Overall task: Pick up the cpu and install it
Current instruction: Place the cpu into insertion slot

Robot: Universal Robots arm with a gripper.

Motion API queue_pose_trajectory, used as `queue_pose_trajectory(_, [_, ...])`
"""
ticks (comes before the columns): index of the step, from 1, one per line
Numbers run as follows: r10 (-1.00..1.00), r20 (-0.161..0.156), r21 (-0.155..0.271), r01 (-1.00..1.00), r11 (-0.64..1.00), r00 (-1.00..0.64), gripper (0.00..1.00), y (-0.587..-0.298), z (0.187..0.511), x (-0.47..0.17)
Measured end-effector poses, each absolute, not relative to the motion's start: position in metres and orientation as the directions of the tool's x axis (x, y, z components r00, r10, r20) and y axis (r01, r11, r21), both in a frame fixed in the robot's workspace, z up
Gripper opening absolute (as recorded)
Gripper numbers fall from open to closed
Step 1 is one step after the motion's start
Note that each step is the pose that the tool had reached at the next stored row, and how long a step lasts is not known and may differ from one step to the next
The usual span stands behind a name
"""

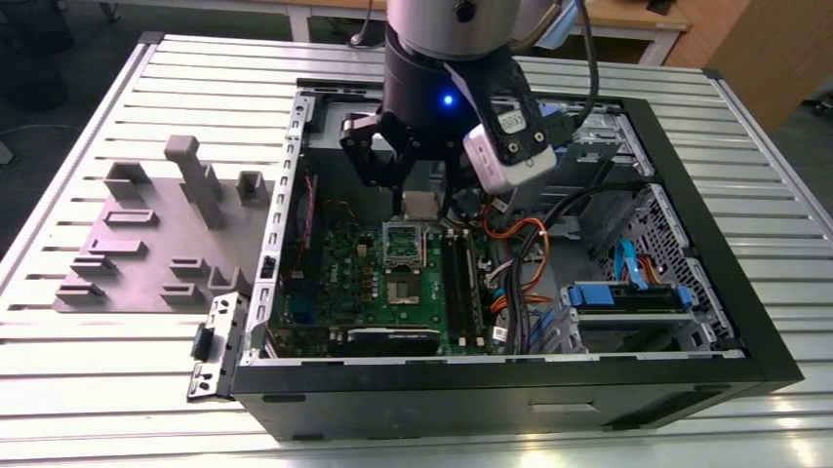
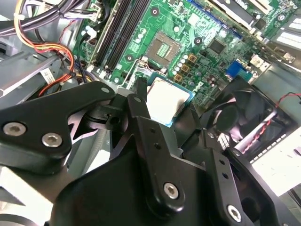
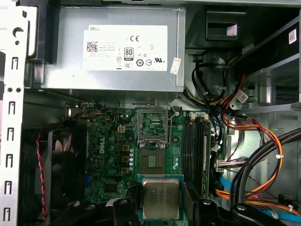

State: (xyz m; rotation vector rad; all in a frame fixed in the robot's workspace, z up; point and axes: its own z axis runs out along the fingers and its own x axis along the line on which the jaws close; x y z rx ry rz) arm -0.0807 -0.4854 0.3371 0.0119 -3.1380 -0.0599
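Gripper [image 3: 162,214] is clenched on the cpu [image 3: 161,197]. One finger [image 3: 126,212] is on each of two opposite edges, silver lid facing up, chip level as far as I can judge. It hangs clear of the motherboard [image 3: 113,155] inside the open computer case [image 1: 521,409], not seated yet. The open socket [image 3: 151,162] is empty and lies just ahead of the chip, toward the board edge nearest the power supply [image 3: 113,52]. The raised socket frame [image 3: 153,123] stands on the far side of the socket, so the line runs cpu, socket, frame, power supply. In the first wrist view the chip edges look square to the socket edges, with no obvious twist, and it's nearly centred on that line. RAM slots [image 3: 194,155] run parallel along one side of the socket; the case fan [image 3: 61,160] sits at the opposite board edge. The cable bundle [image 3: 254,155] is beyond the RAM, well apart from the fingers.
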Motion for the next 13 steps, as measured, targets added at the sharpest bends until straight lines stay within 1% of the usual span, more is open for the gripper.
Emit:
queue_pose_trajectory(5, [-0.003,0.003,0.038,-0.003,0.999,-1.0,0.47,-0.4867,0.3299,-0.0806])
queue_pose_trajectory(13, [-0.003,0.003,0.038,-0.003,0.999,-1.0,0.47,-0.4867,0.3277,-0.0806])
